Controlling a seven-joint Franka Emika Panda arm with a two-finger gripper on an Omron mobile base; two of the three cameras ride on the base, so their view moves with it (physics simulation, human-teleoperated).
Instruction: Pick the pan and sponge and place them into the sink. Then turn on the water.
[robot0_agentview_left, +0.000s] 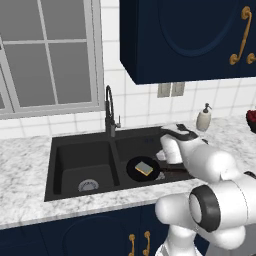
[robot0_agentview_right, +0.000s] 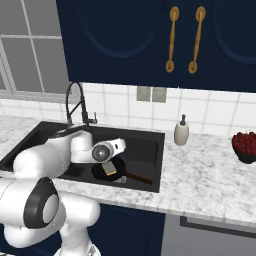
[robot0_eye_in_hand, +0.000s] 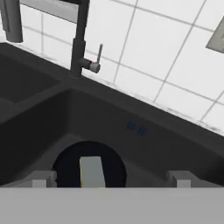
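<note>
White and rounded, the robot arm (robot0_agentview_left: 210, 175) rises from the near edge of both base views and bends forward over the right basin of the sink (robot0_agentview_left: 65, 150). Its pincer (robot0_eye_in_hand: 111, 177) shows in the hand view as two small grey fingertips (robot0_eye_in_hand: 43, 178) set far apart at the bottom, spread wide with nothing between them. Just below and beyond the tips lies the pan (robot0_agentview_left: 136, 172), a round shallow black pan resting on the floor of the right basin, its thin dark handle (robot0_agentview_right: 137, 177) reaching toward the right wall of the basin in the right base view. Resting in the pan is the sponge (robot0_agentview_left: 144, 169), a small flat yellow block with a greyish top; in the hand view it appears as a pale rectangle (robot0_eye_in_hand: 92, 171) in the middle of the pan (robot0_eye_in_hand: 70, 164), between the two fingertips and lower than them. To the left, past the centre divider, the other basin holds a round silver drain (robot0_agentview_left: 88, 186). The sink is matte black and sits in a speckled white and grey marble desk (robot0_agentview_right: 210, 175). At the back rim, behind the divider, stands the tall dark gooseneck faucet (robot0_agentview_left: 109, 112), with its small side lever (robot0_eye_in_hand: 97, 59) angled upward in the hand view. Farther right on the desk, near the tiled wall, stands a cream soap dispenser (robot0_agentview_right: 181, 131), and at the far right a dark bowl of red fruit (robot0_agentview_right: 245, 145). Dark blue cupboards with brass handles (robot0_agentview_right: 171, 40) hang above, and a window (robot0_agentview_left: 45, 55) sits to the left.
</note>
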